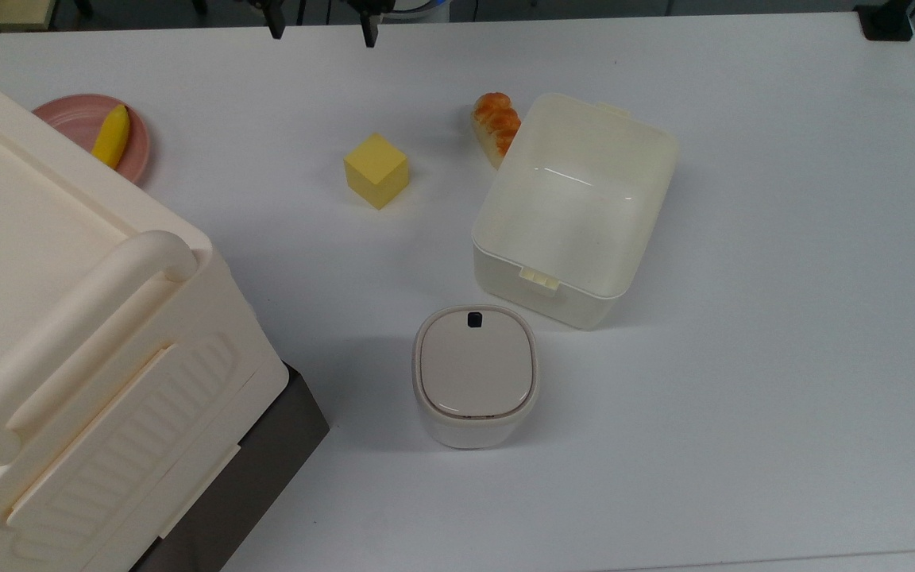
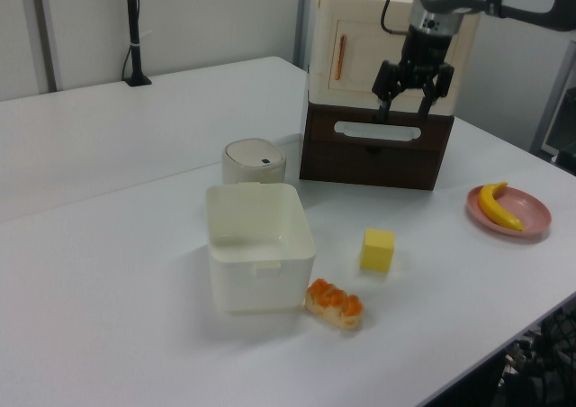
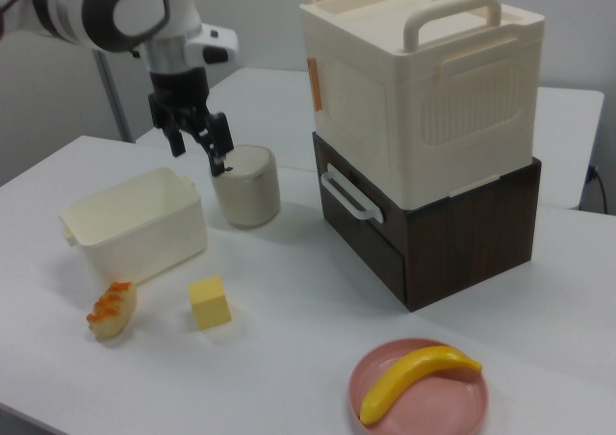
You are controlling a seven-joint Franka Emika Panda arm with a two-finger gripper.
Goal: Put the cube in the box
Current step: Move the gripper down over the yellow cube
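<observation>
The yellow cube (image 1: 376,171) (image 2: 378,249) (image 3: 210,303) rests on the white table, by itself, to the top view's left of the box. The box (image 1: 562,306) (image 2: 261,285) (image 3: 144,238) is an off-white open container with nothing inside. My gripper (image 1: 321,33) (image 2: 402,110) (image 3: 199,158) hangs high above the table with its black fingers spread open and nothing between them. In the top view its fingertips reach in at the upper edge, beyond the cube.
A small bin with a beige lid (image 1: 475,373) stands near the box. A bread piece (image 1: 496,125) lies against the box's far corner. A pink plate (image 1: 68,115) carries a banana (image 1: 111,135). A large cream case (image 1: 68,334) sits on a dark brown drawer unit (image 3: 462,233).
</observation>
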